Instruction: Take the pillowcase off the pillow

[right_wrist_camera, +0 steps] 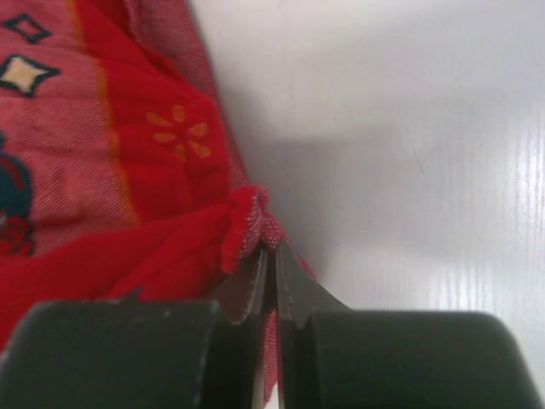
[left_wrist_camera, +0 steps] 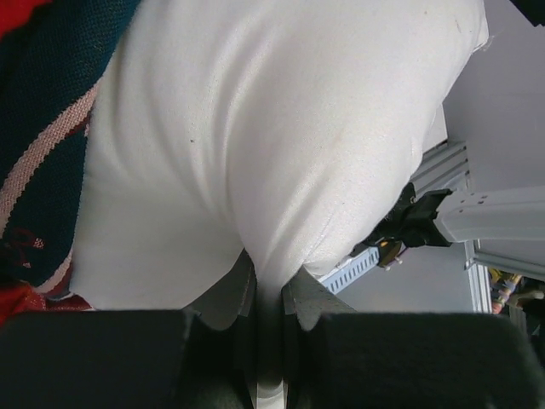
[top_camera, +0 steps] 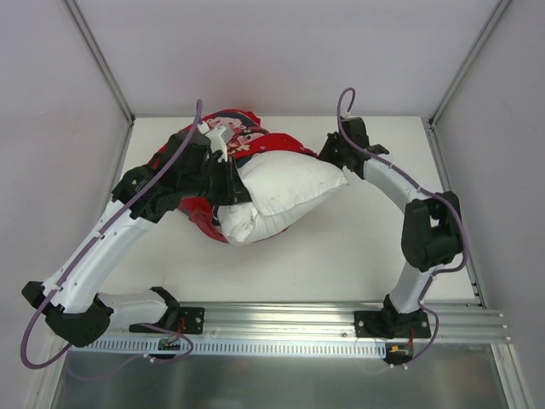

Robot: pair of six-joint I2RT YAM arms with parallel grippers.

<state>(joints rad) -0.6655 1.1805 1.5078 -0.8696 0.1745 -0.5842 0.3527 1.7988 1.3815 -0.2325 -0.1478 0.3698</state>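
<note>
Pinching one pillow (left_wrist_camera: 272, 145), the left tool (left_wrist_camera: 268, 279) faces the right tool (right_wrist_camera: 271, 258) — clenched on one pillowcase (right_wrist_camera: 128, 179).

Robotics lab test cell. White tabletop (top_camera: 358, 256) boxed in by plain grey wall panels (top_camera: 281, 51) on aluminium frame posts (top_camera: 100, 60). Slotted aluminium rail (top_camera: 281, 315) along near edge; left arm base (top_camera: 170, 317) and right arm base (top_camera: 392, 324) bolted onto it. Purple cables (top_camera: 23, 348) looped bare along arms. Perforated metal strip (top_camera: 281, 347) just below rail.

Woven red cloth pillowcase (right_wrist_camera: 128, 170), smooth matt white pillow (left_wrist_camera: 272, 136), glossy table (right_wrist_camera: 409, 128)
</note>
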